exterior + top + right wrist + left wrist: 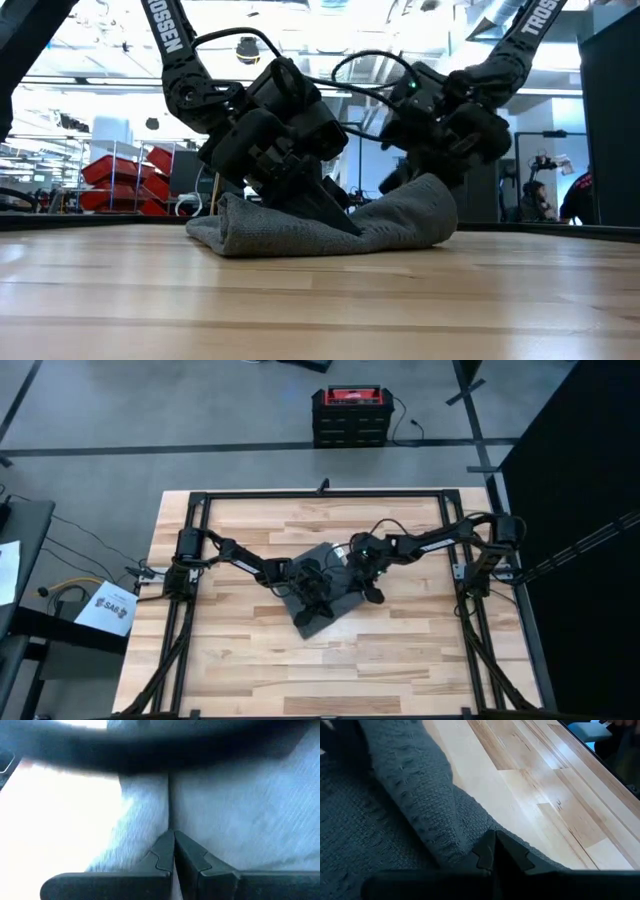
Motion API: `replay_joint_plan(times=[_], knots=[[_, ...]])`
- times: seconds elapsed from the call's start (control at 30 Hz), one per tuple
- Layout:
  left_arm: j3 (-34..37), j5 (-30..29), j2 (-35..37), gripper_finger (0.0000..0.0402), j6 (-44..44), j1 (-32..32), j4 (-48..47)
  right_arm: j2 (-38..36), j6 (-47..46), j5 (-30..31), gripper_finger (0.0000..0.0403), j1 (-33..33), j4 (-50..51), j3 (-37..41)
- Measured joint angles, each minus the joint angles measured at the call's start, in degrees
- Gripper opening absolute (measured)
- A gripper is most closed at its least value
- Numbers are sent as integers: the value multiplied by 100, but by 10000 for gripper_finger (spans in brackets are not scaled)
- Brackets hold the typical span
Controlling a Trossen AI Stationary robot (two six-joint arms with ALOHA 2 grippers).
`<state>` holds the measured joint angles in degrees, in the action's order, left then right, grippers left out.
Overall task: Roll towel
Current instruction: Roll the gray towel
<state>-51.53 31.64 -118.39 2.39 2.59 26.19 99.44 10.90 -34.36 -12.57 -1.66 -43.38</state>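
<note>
Arms angled inward over table middle, left tool [494, 851] and right tool [173, 851] clenched, tips on towel [400, 225]

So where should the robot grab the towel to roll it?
Probably by the raised fold. The towel lies flat in the middle of the table, with one edge already turned over in a soft hump. Both the left gripper and the right gripper are shut there. Coming from above, pinching that loose hump, looks easiest.
</note>
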Motion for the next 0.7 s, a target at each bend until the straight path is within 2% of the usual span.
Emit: replay_joint_plan(times=[0.17,0.43,0.53,0.7], knots=[[0,0,0,0,9,0,1,0,-197,-133,0,-36,649,0],[12,-22,0,0,55,0,89,0,-407,-138,0,-8,727,-2],[13,-375,2,0,171,-46,149,0,-406,226,0,20,749,-2],[9,-424,2,0,234,-44,133,-13,-232,754,0,132,735,-9]])
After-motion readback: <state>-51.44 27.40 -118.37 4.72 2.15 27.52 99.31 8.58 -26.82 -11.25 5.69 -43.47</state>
